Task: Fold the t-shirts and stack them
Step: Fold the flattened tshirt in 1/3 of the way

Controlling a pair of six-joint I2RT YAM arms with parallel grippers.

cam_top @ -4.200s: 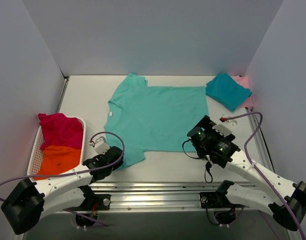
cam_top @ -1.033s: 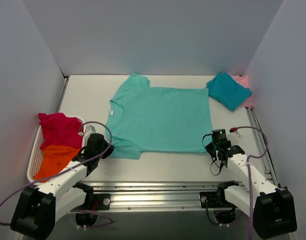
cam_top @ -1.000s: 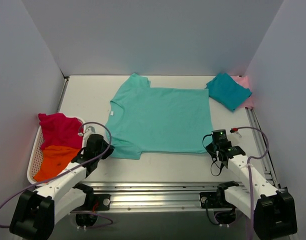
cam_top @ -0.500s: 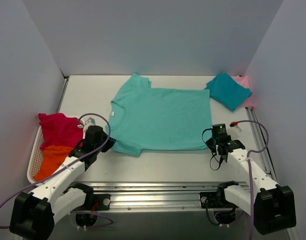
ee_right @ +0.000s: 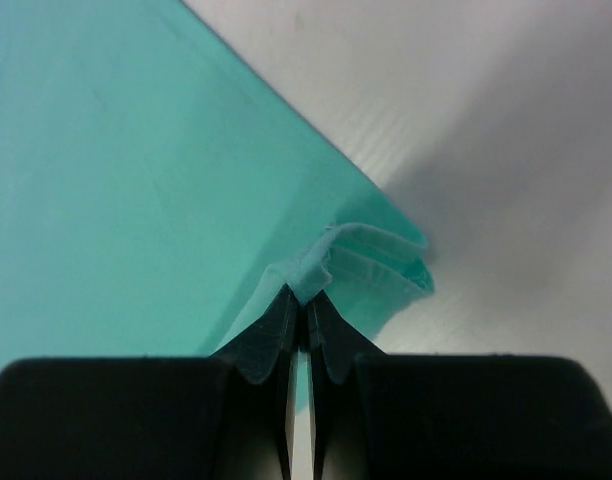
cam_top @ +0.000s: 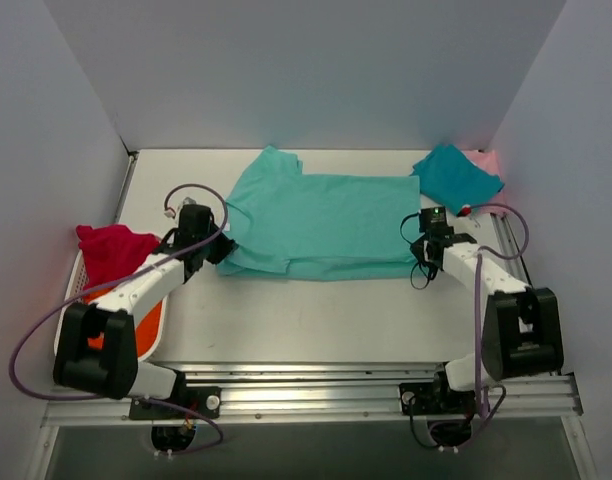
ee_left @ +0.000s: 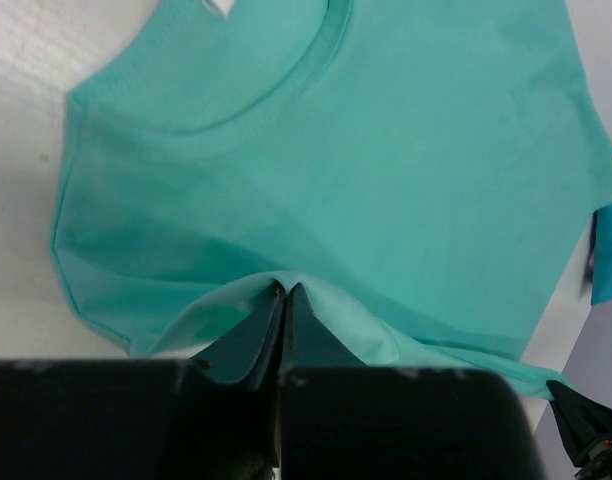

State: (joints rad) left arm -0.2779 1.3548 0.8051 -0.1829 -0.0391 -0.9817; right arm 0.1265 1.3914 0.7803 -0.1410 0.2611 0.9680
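Light mint-green t-shirt lying spread at mid-table, collar toward the left and hem toward the right. Its near edge is raised and doubled over itself, showing in the top view as a narrow band along the near side.

Left gripper at the shirt's near left corner, beside the sleeve. In the left wrist view the left gripper has its fingers pressed together on a pinched ridge of mint cloth, with the collar lying beyond the tips.

Right gripper at the near right corner, on the hem side. In the right wrist view the right gripper is likewise closed, with only a thin slit between the fingers, and bunched layers of the hem corner are gathered at the tips. How many layers are caught cannot be told from this view.

Folded darker teal t-shirt at the far right corner of the table, just beyond the right gripper and apart from the mint shirt. Pale pink t-shirt showing from under its far side.

Magenta-red t-shirt heaped at the left, with the orange t-shirt nearer the camera, both in the white mesh basket and partly hidden by the left arm.
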